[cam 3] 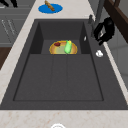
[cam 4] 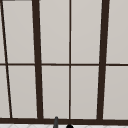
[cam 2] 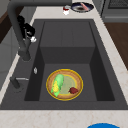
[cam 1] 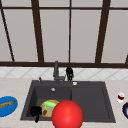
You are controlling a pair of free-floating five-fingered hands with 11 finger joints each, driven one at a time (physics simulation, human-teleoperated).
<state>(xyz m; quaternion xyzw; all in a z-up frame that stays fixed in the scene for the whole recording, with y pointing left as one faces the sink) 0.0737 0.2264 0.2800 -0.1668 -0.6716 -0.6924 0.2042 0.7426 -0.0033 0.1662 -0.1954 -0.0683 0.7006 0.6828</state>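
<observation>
Nearest you, a red ball (cam 1: pixel 67 114) shows in front of the sink's front edge, just beside the yellow plate (cam 2: pixel 75 82) in the left basin, which carries a green cob (cam 2: pixel 57 85). Your left hand (cam 1: pixel 35 111) hangs at the basin's front left corner, fingers curled on nothing. Your right hand (cam 1: pixel 69 73) is by the faucet (cam 1: pixel 56 71); whether its fingers grip the faucet you cannot tell

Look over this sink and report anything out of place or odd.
A plate of food sits in the bottom of the sink basin, with a green corn cob and a red piece on it, an odd spot for a served plate. Nothing looks spilled or broken. The right hand hovers beside the faucet.
</observation>
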